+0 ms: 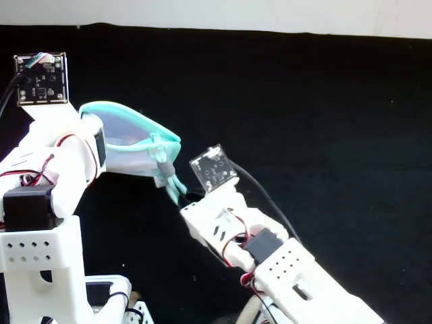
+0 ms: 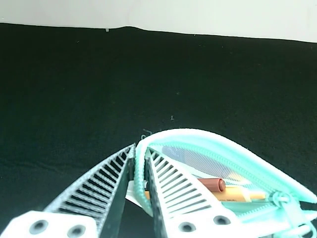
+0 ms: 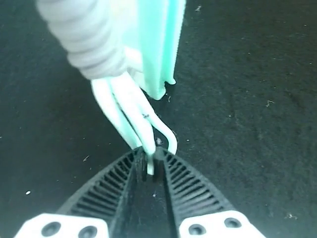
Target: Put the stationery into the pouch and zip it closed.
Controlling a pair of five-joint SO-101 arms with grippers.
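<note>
A mint-green pouch (image 1: 135, 138) hangs off the black table between the two arms. My left gripper (image 2: 140, 153) is shut on one end of the pouch's rim (image 2: 198, 141). The mouth gapes open. A brown-capped pen (image 2: 212, 184) and a yellow-orange pen (image 2: 240, 194) lie inside. The zip slider (image 2: 280, 199) sits at the right end of the mouth. My right gripper (image 3: 151, 163) is shut on the pale green pull cord (image 3: 126, 114) that hangs below a grey bead (image 3: 91, 44). In the high view the right gripper (image 1: 183, 197) sits just below the pouch's lower corner.
Black cloth (image 1: 324, 121) covers the table, with a pale wall strip (image 1: 270, 13) along the far edge. The left arm's white body (image 1: 47, 189) stands at the near left. The right arm (image 1: 283, 270) comes in from the near right.
</note>
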